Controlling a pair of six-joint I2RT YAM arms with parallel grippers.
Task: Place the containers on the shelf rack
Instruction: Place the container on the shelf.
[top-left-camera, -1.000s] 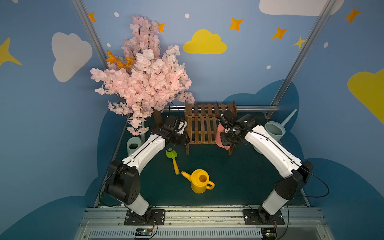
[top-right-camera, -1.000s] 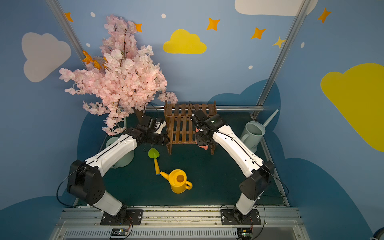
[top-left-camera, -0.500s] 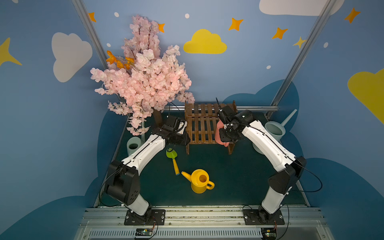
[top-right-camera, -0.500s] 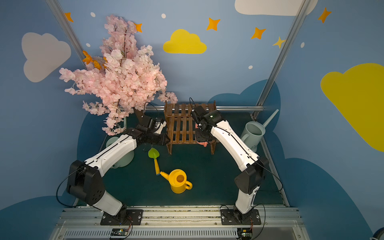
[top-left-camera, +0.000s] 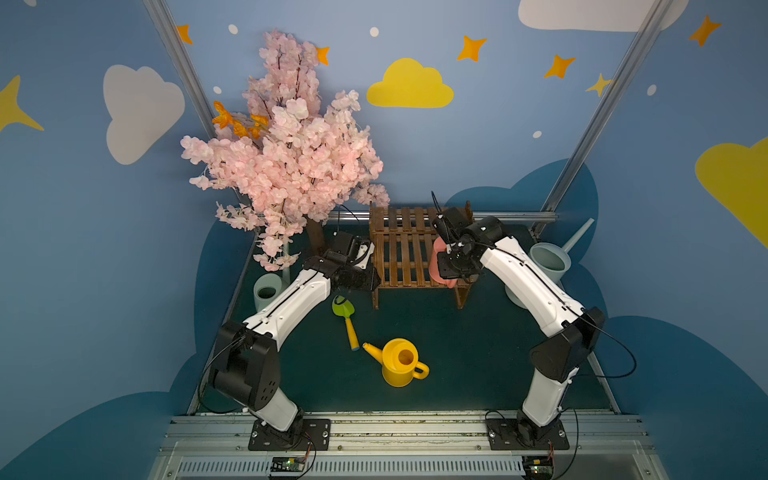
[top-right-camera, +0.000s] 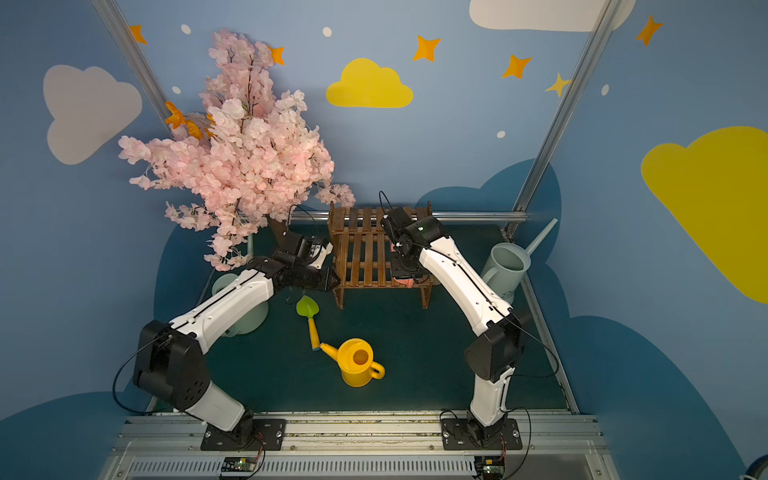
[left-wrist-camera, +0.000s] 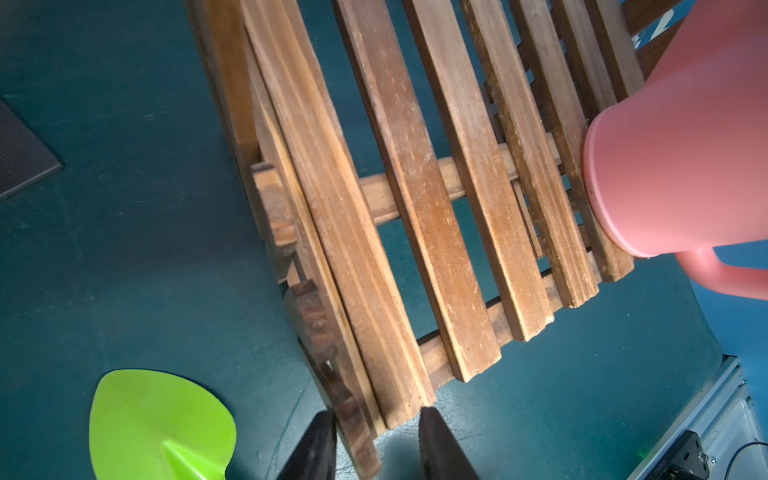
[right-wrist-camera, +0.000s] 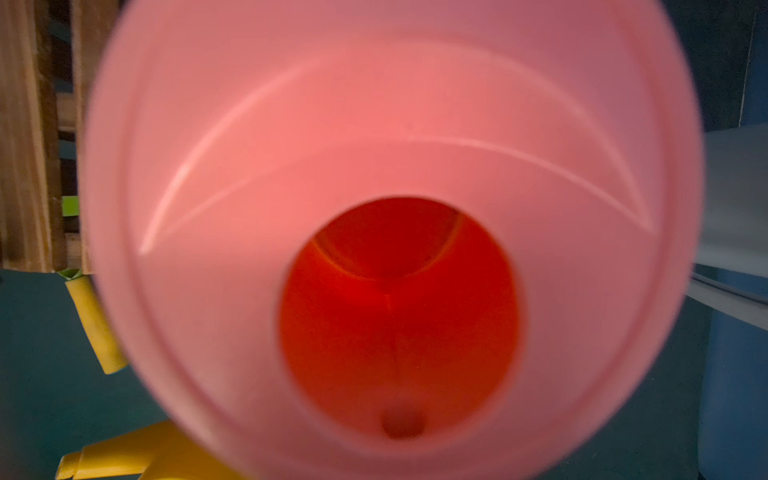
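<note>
Shelf rack (top-left-camera: 405, 249) stands at the back centre of the green mat (top-left-camera: 478, 353), beside the blossom tree (top-left-camera: 286, 166). Left gripper (left-wrist-camera: 376, 413) is part open at its front-left corner, 1 finger each side. Blue-grey watering can (top-left-camera: 548, 259) is upright on the mat right of the rack, pale green watering can (top-left-camera: 266, 289) upright left of it. Yellow watering can (top-left-camera: 399, 365) is upright mid-mat, well clear. Pink watering can (top-left-camera: 436, 257) is upright on the rack's right end, held by the right gripper (top-left-camera: 453, 268), closed tight, fingers hidden. Toy shovel (top-left-camera: 347, 320) lies flat between rack and yellow can.
</note>
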